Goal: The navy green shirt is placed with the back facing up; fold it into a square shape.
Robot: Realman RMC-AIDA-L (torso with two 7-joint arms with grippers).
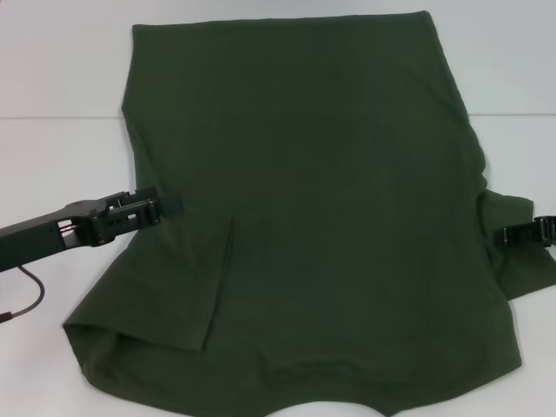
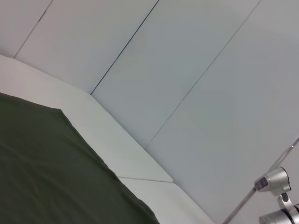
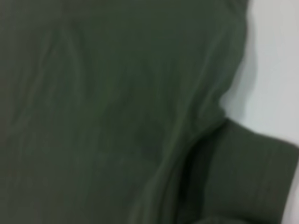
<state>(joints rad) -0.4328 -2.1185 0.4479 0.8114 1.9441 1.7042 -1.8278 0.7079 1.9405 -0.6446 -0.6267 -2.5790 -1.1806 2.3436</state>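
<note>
White table [image 1: 52,156]; pale panelled wall [image 2: 187,70] behind; silver metal stand [image 2: 273,186] near wall.

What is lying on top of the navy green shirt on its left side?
The left sleeve lies folded in over the navy green shirt, with the left gripper at its edge. Whatever the folded layer covers is hidden.

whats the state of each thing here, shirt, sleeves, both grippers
navy green shirt: spread flat on the table, plain side up
left sleeve: folded in over the body
right sleeve: still sticking out
left gripper: at the shirt's left edge
right gripper: over the right sleeve
</note>
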